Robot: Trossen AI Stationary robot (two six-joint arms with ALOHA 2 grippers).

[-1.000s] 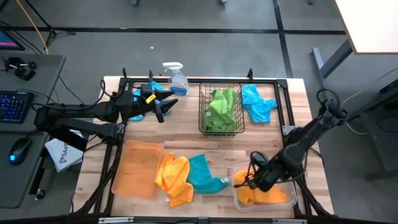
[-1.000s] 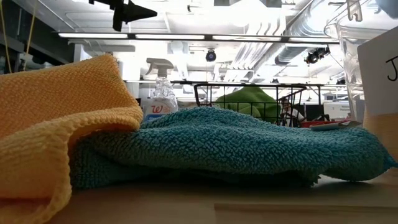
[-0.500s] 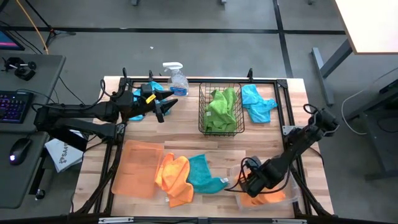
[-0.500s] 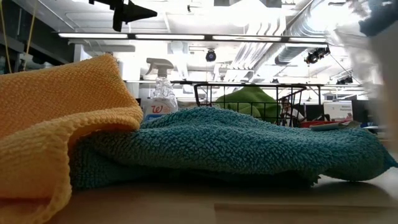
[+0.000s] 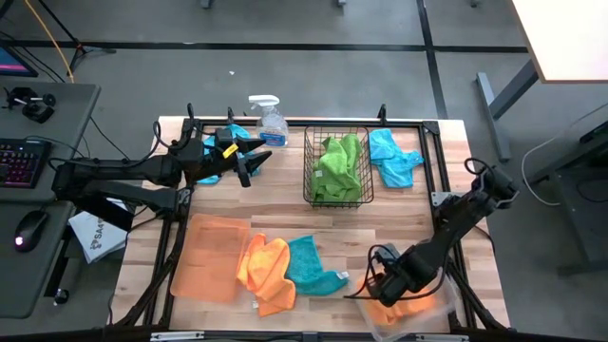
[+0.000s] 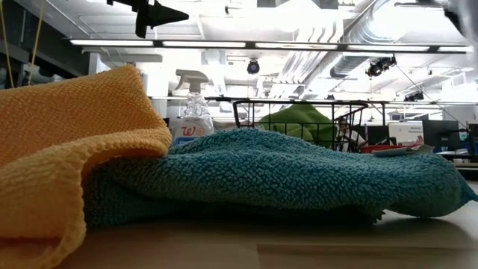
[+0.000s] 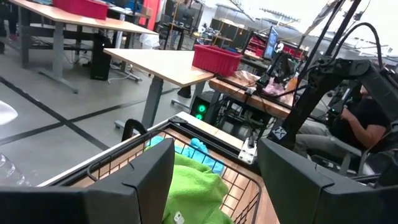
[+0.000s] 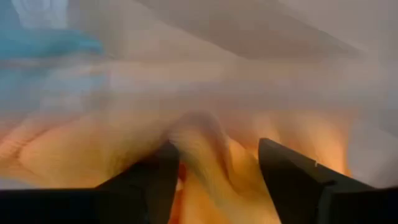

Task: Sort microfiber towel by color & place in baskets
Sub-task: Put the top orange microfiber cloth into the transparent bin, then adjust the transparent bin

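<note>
The clear bin (image 5: 446, 306) is seen shifted toward the table's near edge since a second ago. Inside it, the orange towel (image 5: 404, 309) lies released just below the right gripper (image 5: 378, 282), whose fingers are now parted. The left gripper (image 5: 249, 163), fingers apart and empty, is parked well away.

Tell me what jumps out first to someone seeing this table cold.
The bright cloths: a lime green towel in the black wire basket at the table's far middle, and an orange towel overlapping a turquoise one on the near edge beside the flat orange tray. At the near right corner, the right gripper hangs over orange cloth in the clear bin.
</note>
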